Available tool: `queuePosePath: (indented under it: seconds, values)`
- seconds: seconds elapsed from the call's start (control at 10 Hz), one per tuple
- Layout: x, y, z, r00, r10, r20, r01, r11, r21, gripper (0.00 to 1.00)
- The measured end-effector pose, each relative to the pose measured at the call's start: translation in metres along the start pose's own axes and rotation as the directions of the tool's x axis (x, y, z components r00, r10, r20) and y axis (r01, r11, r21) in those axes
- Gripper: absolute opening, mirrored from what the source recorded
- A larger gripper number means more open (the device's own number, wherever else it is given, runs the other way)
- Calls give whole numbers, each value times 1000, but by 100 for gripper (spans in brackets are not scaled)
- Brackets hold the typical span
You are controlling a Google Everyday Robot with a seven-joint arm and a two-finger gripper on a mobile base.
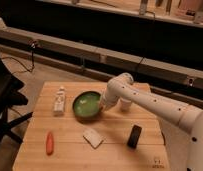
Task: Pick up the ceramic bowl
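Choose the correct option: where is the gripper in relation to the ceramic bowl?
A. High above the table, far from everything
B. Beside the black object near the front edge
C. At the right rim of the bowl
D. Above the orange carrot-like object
C. The gripper is down at the right rim of the ceramic bowl, between it and the small white cup, on the wooden table.
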Motion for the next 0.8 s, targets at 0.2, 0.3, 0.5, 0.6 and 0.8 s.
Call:
queuePosePath:
  seconds: [0.2,0.3,0.5,0.6,0.8]
  values:
    - [1,-2,-3,1000,-8,-1,8,1000,5,0]
    - [3,-1,-7,1000,-11,-2,11,1000,7,0]
    - [6,2,-13,1000,-11,-4,11,1000,15,0]
    - [7,3,-16,1000,-13,-5,13,1000,19,0]
    - [8,3,-21,1000,-19,-7,20,999,26,0]
